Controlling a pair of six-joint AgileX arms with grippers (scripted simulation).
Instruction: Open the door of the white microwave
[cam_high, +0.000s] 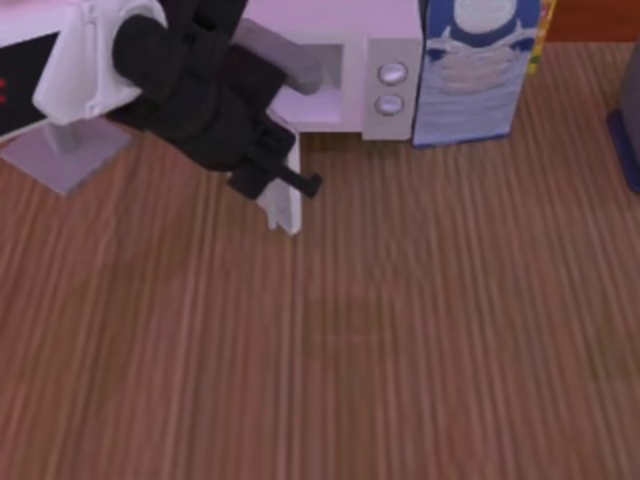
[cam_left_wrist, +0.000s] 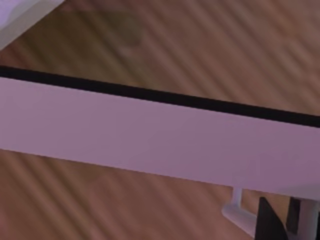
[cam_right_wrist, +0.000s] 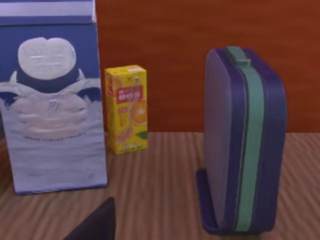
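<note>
Top view, white microwave (cam_high: 345, 70): set at the far edge of the wooden table (cam_high: 420, 340), left of centre, with two round silver knobs (cam_high: 391, 88) on its right front panel and its cavity exposed.
Top view, door (cam_high: 284, 190): swung out towards the near side, seen edge-on as a narrow white strip standing roughly square to the microwave's front, hinged at the left of the opening.
Top view, left gripper (cam_high: 290, 175): placed right at the door, just in front of the microwave's lower left corner; its dark fingers are laid across the door's upper edge, one tip poking out past it on the right.
Top view, jaw state: whether the jaws are clamped or released cannot be told, since the arm's black body covers them.
Top view, neighbours: a blue-and-white carton (cam_high: 476, 70) is stood just right of the microwave.
Left wrist view, door (cam_left_wrist: 160, 135): shown as a wide pale band with a black edge line, crossing the whole frame very close to the camera, wood grain beyond it.
Left wrist view, fingers (cam_left_wrist: 267, 222): a dark finger is seen beside a pale handle bar (cam_left_wrist: 239, 212); contact cannot be judged.
Right wrist view: the carton, a yellow juice box (cam_right_wrist: 126, 109) behind it, and a blue case with a green stripe (cam_right_wrist: 243, 142) standing upright are shown.
Right gripper: not seen as such in any view; only a dark corner is visible in the right wrist view.
</note>
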